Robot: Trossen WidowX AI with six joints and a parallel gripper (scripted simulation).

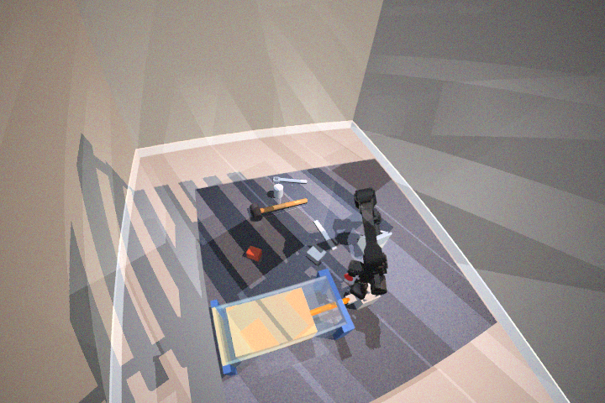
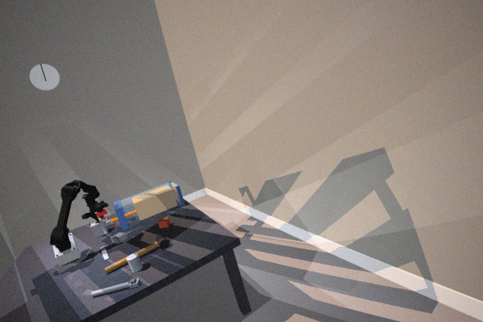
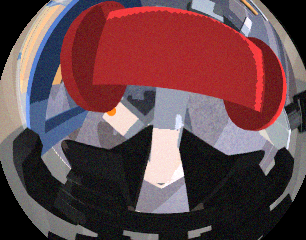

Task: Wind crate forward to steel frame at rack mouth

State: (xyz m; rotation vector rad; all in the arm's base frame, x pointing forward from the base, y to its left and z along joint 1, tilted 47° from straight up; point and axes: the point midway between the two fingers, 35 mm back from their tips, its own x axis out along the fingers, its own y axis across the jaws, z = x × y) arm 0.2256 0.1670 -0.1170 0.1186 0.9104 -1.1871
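The tan crate [image 1: 265, 322] [image 2: 154, 202] sits flat inside the clear-panelled cubby [image 1: 284, 292]. A gap shows between its front and the blue frame [image 1: 335, 292] [image 2: 120, 215] at the mouth. An orange strap [image 1: 326, 308] [image 2: 126, 215] runs from the crate to the grey winch [image 1: 360, 302] [image 2: 97, 229]. My gripper [image 1: 359, 285] [image 2: 99, 215] [image 3: 165, 131] hangs right over the winch. It is shut on the winch handle, whose red grip [image 1: 347, 277] [image 2: 102, 213] [image 3: 173, 54] fills the top of the wrist view. The handle's pale shaft [image 3: 163, 154] runs between the fingers. The hole on the winch is hidden.
A hammer [image 1: 279, 206] [image 2: 137, 252], a white cylinder [image 1: 278, 191] [image 2: 134, 261] and a spanner [image 1: 291, 180] [image 2: 113, 288] lie at the far end of the bench. A red block [image 1: 254, 253] [image 2: 164, 222], a grey block [image 1: 315, 254] [image 2: 117, 237] and a pale bar [image 1: 322, 230] lie nearer.
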